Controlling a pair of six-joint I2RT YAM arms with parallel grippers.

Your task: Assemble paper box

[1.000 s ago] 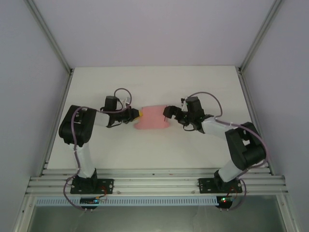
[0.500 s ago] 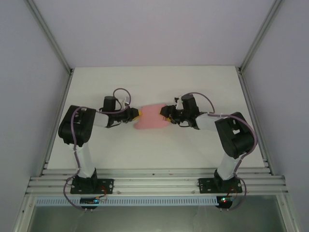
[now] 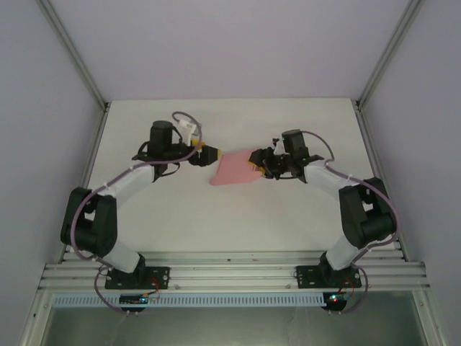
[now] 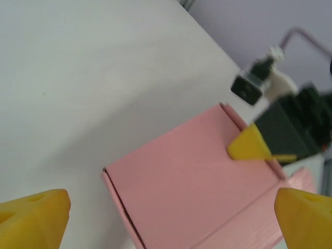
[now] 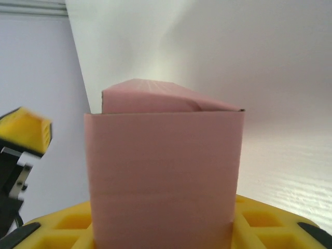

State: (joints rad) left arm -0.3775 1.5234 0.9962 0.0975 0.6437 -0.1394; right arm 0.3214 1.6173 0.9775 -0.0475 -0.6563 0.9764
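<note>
Plain white table [image 3: 238,223], a pink paper box [image 3: 232,169] over its middle, contact with the surface unclear.

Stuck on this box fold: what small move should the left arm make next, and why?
Probably ease the left gripper onto the free end of the box: its jaws stand open short of it, while the right gripper grips the other end.

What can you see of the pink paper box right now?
The paper box is plain pink thin card, folded into a flattish rectangular shape with creased edges and a flap folded over one end. It is angled over the middle of the table. The right gripper is clamped on its right end; the left gripper stands open at its left end, not gripping. Whether it rests on the table is unclear.
</note>
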